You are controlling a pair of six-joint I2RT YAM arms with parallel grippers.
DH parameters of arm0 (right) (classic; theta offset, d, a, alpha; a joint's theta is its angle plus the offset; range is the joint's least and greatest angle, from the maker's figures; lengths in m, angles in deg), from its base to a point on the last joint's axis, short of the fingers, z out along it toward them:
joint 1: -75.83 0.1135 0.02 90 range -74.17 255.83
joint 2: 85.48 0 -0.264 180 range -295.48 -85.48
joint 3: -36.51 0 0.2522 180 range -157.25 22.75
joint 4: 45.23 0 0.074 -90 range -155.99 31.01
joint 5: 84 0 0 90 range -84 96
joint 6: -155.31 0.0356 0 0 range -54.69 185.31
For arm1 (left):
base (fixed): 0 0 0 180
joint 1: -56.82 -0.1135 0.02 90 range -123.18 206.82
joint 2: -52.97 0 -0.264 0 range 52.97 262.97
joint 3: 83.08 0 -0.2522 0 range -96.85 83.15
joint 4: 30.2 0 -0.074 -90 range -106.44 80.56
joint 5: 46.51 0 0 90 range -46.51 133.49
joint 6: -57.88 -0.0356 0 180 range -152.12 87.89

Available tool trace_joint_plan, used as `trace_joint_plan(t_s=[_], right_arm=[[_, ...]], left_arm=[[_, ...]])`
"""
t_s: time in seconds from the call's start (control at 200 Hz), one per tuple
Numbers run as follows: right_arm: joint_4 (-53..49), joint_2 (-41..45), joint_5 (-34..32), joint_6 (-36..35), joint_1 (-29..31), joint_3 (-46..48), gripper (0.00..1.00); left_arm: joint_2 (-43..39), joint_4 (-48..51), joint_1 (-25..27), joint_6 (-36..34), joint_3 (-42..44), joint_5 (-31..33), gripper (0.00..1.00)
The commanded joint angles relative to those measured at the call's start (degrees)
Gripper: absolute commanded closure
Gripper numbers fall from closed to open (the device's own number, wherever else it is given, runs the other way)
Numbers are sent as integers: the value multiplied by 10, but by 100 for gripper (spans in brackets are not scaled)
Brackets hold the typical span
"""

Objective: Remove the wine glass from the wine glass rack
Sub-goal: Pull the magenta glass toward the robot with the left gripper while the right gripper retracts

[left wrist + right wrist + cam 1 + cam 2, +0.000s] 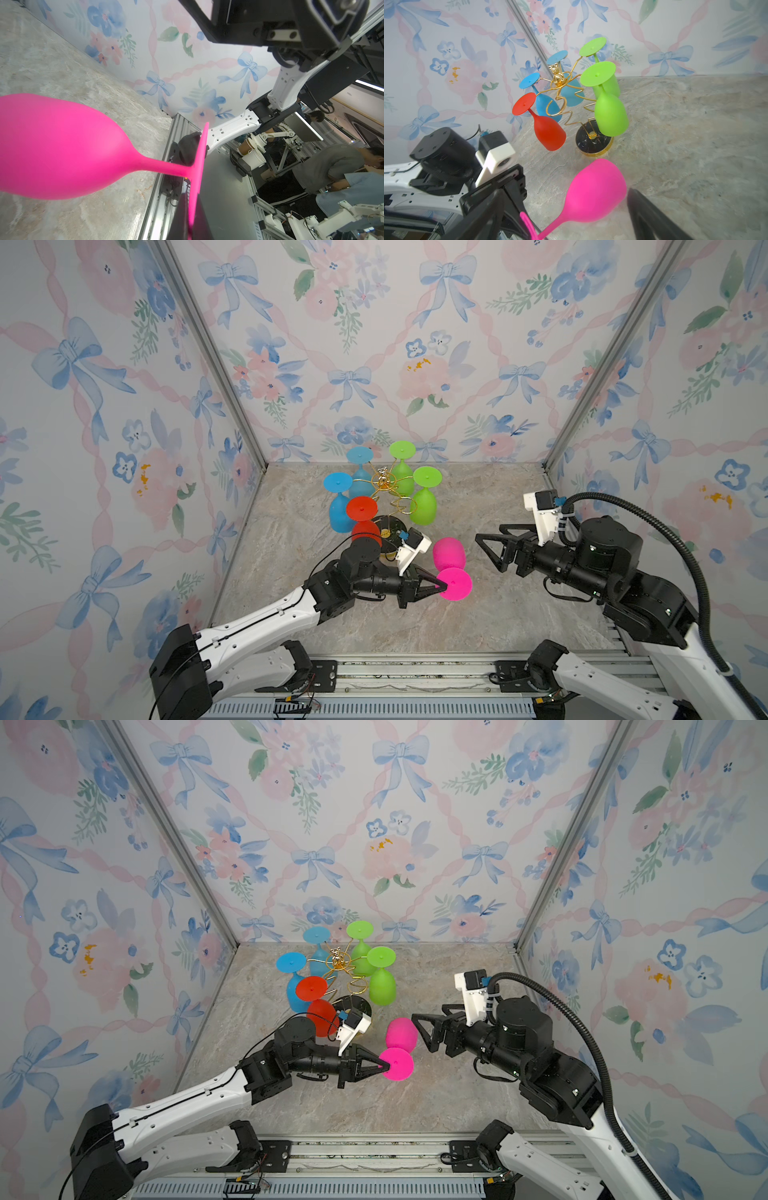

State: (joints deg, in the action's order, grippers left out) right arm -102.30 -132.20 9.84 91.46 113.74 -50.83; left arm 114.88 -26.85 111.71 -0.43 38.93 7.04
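Pink glass: the matte pink stemmed wine glass (449, 553) is already off the gold wire wine glass rack with the round black marbled base (384, 482). It is tilted on the robot's side of that base, near it but apart, with the bowl turned toward the base and the round foot away from it.
Contact below: the bowl is held clear of the grey marbled table (457, 635).
Left pincer: the left gripper (442, 584) is clamped on the thin edge of the pink foot, as the left wrist view confirms.
Right pincer: the right gripper (489, 552) is spread wide and holds nothing. It is level with the pink bowl, on the side away from the rack, and apart from it.
Rack load: a red glass (361, 509), two blue and two green glasses are hung foot-up on the loops. The red one is nearest the left arm.
Step judged: the freed glass is probably to be carried clear and set down.
Method advised: a slow, level move is called for, since only the foot's rim is pinched and the heavy bowl can be levered out of the grip.
Path advised: the glass is best drawn away from the rack, so the red glass and the base are not struck.
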Motion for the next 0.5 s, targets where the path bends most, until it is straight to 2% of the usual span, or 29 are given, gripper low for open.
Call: trace_joint_plan(t_s=[0.0, 0.165, 0.28, 0.495], right_arm=[[-96, -43, -16, 46, -39, -28, 6], [-122, -84, 86, 88, -122, -53, 10], [-155, -118, 143, 93, -174, -73, 14], [-201, -167, 185, 79, -193, -114, 15]], left_arm=[[4, 73, 26, -136, -43, 44, 100], [-17, 100, 61, -242, -44, 153, 100], [-32, 99, 87, -320, -30, 240, 100], [-1, 95, 167, -466, -12, 435, 100]])
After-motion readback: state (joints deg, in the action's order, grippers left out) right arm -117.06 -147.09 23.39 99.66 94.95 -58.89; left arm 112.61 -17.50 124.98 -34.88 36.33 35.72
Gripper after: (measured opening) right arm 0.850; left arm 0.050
